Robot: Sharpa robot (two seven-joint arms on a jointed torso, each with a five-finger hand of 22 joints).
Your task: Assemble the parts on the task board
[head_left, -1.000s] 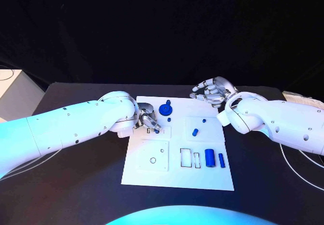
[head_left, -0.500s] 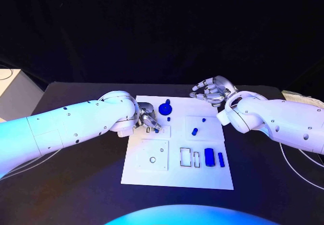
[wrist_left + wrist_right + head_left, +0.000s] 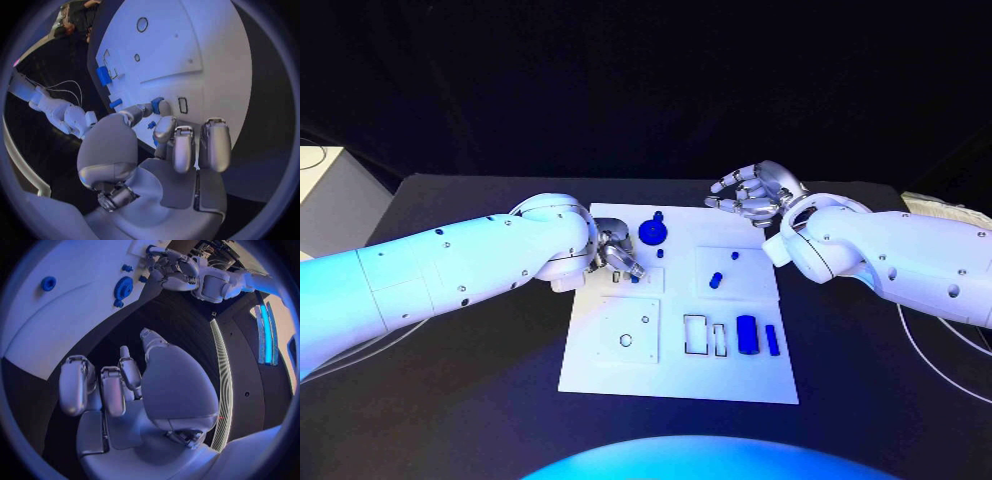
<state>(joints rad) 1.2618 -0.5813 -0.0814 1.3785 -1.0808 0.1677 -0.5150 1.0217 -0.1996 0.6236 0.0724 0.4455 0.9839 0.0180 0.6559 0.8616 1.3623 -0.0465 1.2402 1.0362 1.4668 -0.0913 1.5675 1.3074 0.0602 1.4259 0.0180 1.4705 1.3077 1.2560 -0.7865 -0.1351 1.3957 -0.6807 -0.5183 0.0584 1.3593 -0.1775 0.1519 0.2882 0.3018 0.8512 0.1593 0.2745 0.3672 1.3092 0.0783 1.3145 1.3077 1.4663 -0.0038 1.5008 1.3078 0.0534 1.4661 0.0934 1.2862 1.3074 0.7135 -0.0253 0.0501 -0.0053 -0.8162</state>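
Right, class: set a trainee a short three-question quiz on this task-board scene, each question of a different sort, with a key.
1. True or false: the right hand holds a blue part.
2. Which hand is over the task board: A left, B right?
3. Fill in: the round gear is coloured ____.

Key: 1 false, its fingers are curled in on nothing, off the board's far edge. 2 A, the left hand pinches a small blue part. 3 blue.

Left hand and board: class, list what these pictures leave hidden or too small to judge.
1. Head view: the left hand covers the board's far-left slots; whatever its fingertips touch is hidden.
2. Left wrist view: a small blue piece sits at the fingertips; held or merely touched is unclear.
3. Head view: the blue gear's teeth are too small to see.
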